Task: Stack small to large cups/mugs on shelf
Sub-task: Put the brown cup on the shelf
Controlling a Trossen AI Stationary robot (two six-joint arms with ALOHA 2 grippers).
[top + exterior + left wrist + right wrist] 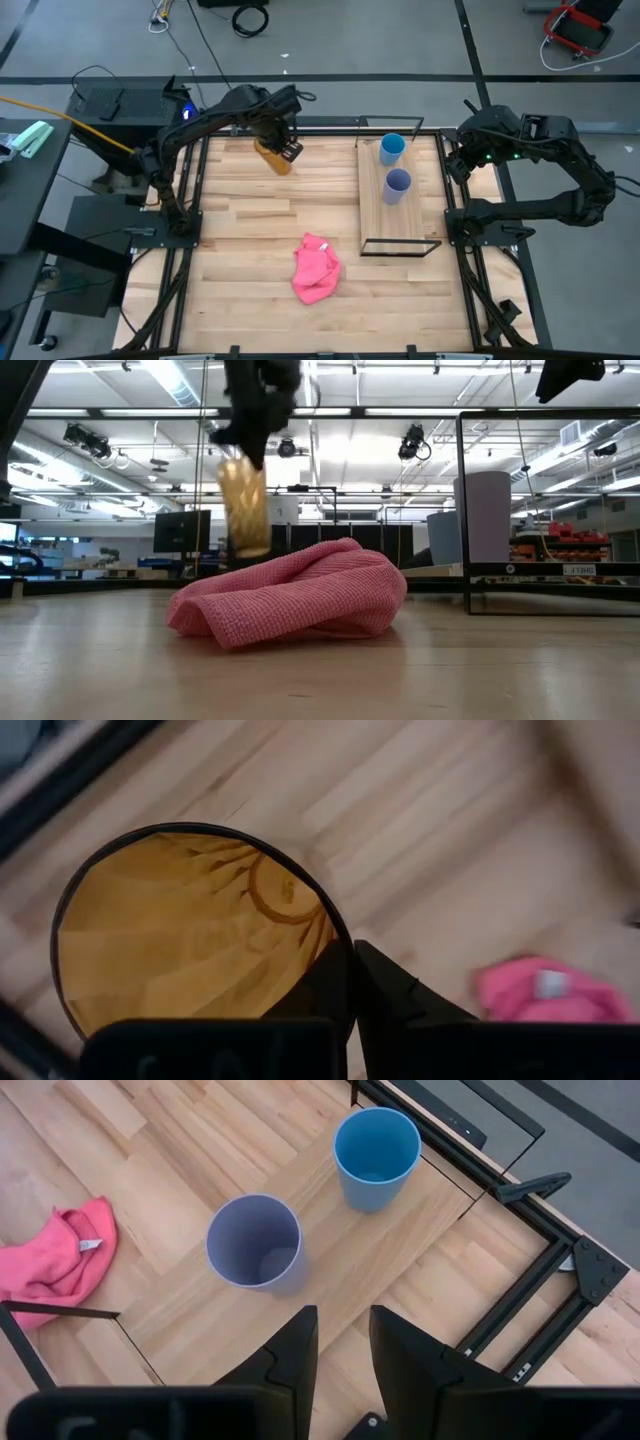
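Amber cup (273,157) is hanging clamped in my left claw (283,148), seemingly clear of the surface, while blue (392,148) and lavender (397,185) are standing unstacked on the shelf (375,215), right claw (337,1342) apart.

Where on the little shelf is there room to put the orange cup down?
The shelf is bare along its near half, between the purple cup and the black frame edge. The far end is crowded: the blue cup stands there. The left gripper holds the orange cup above the table.

A grey floor (400,35) strewn with cables (250,17) surrounds the table; ceiling lights (170,378) glow overhead.
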